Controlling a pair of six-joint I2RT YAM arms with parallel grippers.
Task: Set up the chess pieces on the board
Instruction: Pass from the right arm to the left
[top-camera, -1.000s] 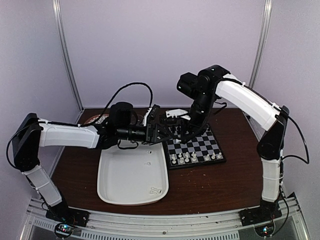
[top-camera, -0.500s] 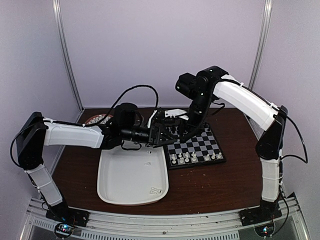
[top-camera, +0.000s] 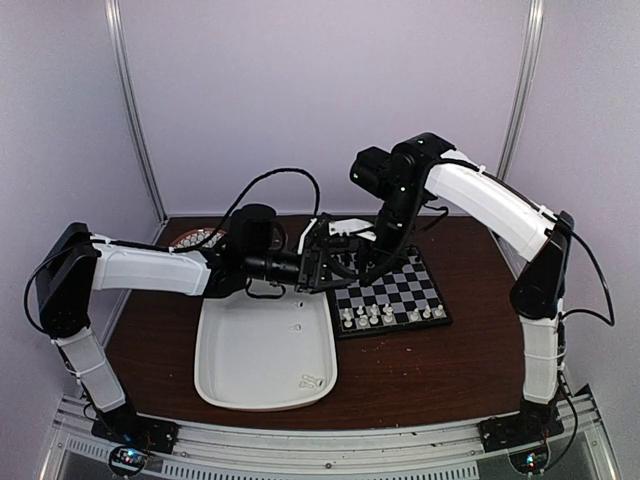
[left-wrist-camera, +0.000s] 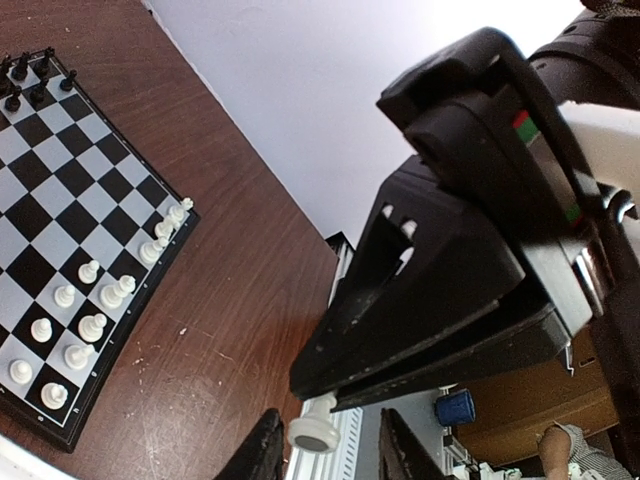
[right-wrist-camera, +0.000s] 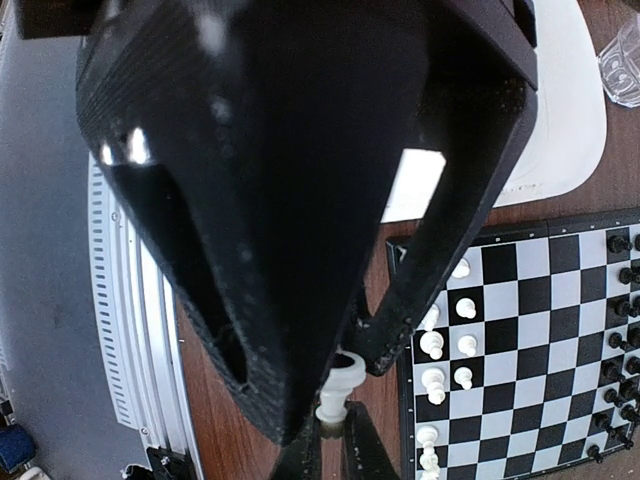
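White plastic is pinched in my right hand (right-wrist-camera: 332, 455): its fingers are shut on the white piece (left-wrist-camera: 313, 432), gripping the slim upper part so that the round base sticks out past the tips. I judge it is held that way to leave the base free for the other hand to take.

My left hand (left-wrist-camera: 330, 450) faces it tip to tip. Its fingers (left-wrist-camera: 265, 452) stand apart, one on each side of that base. They are very near it, but I see no squeeze, so this hand is open and holds nothing. It looks to me like a handover in mid-air, probably to get a grip from which the piece can be stood upright.

Both hands are raised. From above they meet over the left part of the board, to the right of the white tray (top-camera: 240, 370), so the piece hangs clear of the bench (left-wrist-camera: 230, 300) and off the checks.

On the board, white chessmen (left-wrist-camera: 90, 325) stand in the two rows along one edge, and black chessmen (left-wrist-camera: 25, 80) crowd the opposite end. A few small white bits (top-camera: 310, 380) lie in the tray's near corner, too small to name.
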